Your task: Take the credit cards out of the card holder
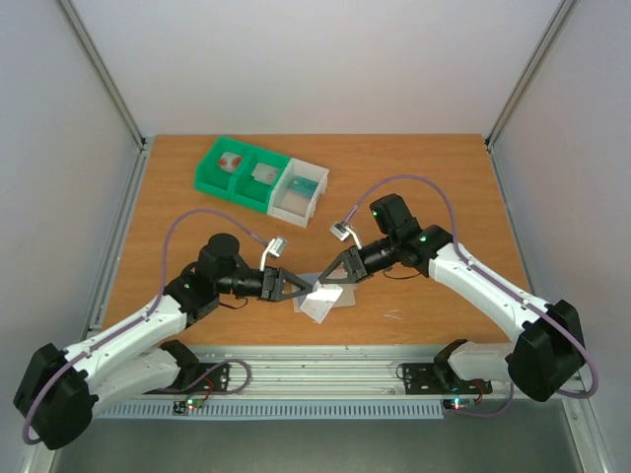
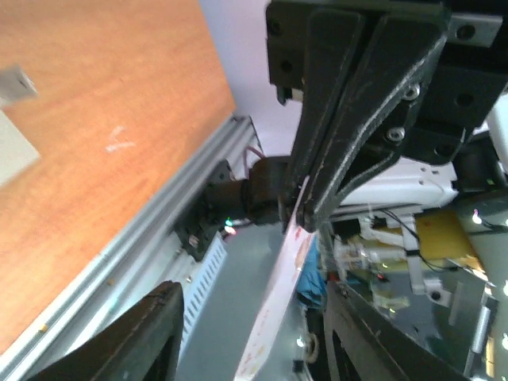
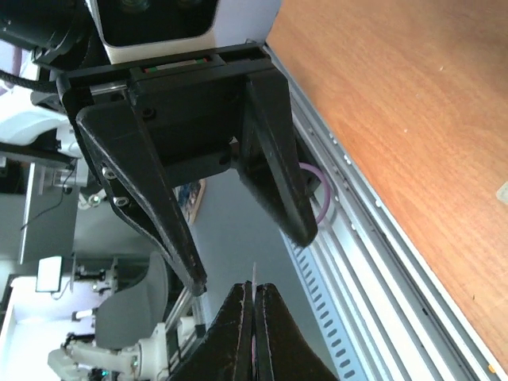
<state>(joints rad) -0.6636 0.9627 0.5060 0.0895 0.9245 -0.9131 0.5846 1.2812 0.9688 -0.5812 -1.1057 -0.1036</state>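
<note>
The white card (image 2: 274,325) was out, pinched in the closed right pincer (image 3: 254,295). The left pincer (image 1: 299,287) stood open and empty.

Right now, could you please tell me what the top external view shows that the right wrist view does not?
Only top external: the green-and-white tray and the card holder lying on the table. Only right wrist: the credit card seen edge-on, pinched in the shut right hand, with the left hand open around it. Both: the two hands meeting, and the wooden table.
</note>
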